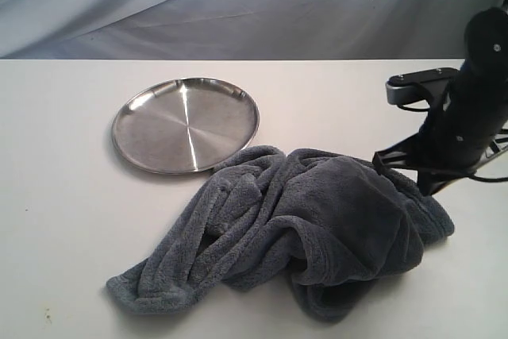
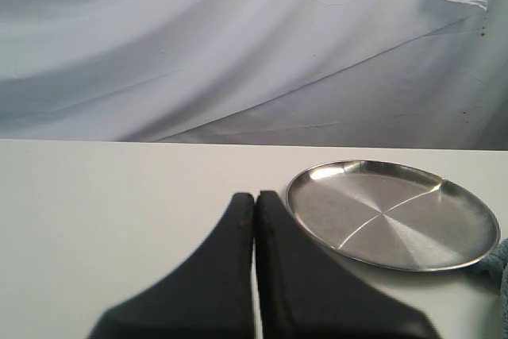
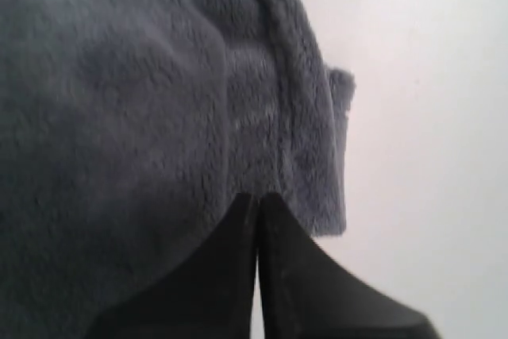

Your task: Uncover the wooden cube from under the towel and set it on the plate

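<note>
A crumpled grey plush towel (image 1: pixel 302 220) lies on the white table, and its right part bulges upward. The wooden cube is hidden; no part of it shows in any view. Behind and left of the towel, just apart from its edge, sits the round shiny steel plate (image 1: pixel 186 123), bare; it also fills the right of the left wrist view (image 2: pixel 393 213). At the towel's right edge my right gripper (image 1: pixel 430 186) is low and shut, its tips (image 3: pixel 258 196) against the towel (image 3: pixel 143 117) near a corner. My left gripper (image 2: pixel 255 194) is shut and holds nothing, raised well above the table, with the plate some way ahead and to its right.
The white table (image 1: pixel 63 196) stretches around the towel and plate. A pale grey cloth backdrop (image 1: pixel 254 5) hangs behind the table's far edge. The left arm is outside the exterior view.
</note>
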Tool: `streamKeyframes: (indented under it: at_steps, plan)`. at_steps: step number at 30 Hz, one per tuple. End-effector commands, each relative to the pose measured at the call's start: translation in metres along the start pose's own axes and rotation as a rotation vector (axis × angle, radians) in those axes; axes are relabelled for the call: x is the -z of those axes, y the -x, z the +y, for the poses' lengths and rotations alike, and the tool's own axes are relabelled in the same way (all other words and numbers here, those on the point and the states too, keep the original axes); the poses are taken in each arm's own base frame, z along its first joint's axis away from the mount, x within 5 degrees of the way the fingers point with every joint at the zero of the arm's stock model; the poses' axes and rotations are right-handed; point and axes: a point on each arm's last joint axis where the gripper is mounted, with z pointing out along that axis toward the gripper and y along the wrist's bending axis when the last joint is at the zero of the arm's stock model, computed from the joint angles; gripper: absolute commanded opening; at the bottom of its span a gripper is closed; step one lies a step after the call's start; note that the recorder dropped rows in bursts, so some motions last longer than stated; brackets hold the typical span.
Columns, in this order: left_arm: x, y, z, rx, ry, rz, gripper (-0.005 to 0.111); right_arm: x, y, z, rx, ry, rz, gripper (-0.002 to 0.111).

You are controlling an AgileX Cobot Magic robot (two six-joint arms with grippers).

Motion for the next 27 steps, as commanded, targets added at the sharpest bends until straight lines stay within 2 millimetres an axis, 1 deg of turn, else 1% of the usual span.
streamKeyframes:
  at_steps: [1, 6, 8, 11, 15, 20, 22, 24, 27]
  plan:
    - [0.0, -0.001, 0.0, 0.002, -0.001, -0.001, 0.001, 0.001, 0.031, 0.002, -0.015, 0.009, -0.004, 0.0]
    - [0.0, -0.001, 0.0, 0.0, -0.001, -0.001, 0.001, 0.003, 0.062, 0.012, -0.023, 0.093, -0.024, 0.0]
    - [0.0, -0.001, 0.0, 0.0, -0.001, -0.001, 0.001, 0.003, 0.071, 0.02, 0.003, 0.112, -0.028, 0.0]
    - [0.0, -0.001, 0.0, 0.0, -0.001, -0.001, 0.001, 0.006, 0.084, 0.034, 0.043, 0.129, -0.035, 0.0]
    - [0.0, -0.001, 0.0, 0.0, -0.001, -0.001, 0.001, 0.007, 0.093, 0.063, 0.116, 0.14, 0.0, 0.0]
    - [0.0, -0.001, 0.0, 0.002, -0.001, -0.001, 0.001, 0.004, 0.098, 0.097, 0.199, 0.146, 0.023, 0.0]
    - [0.0, -0.001, 0.0, 0.002, -0.001, -0.001, 0.001, 0.006, 0.097, 0.111, 0.226, 0.157, 0.017, 0.0]
    - [0.0, -0.001, 0.0, 0.002, -0.001, -0.001, 0.001, 0.008, 0.092, 0.129, 0.261, 0.173, 0.013, 0.0]
    - [0.0, -0.001, 0.0, 0.002, -0.001, -0.001, 0.001, 0.01, 0.082, 0.151, 0.313, 0.183, 0.029, 0.0]
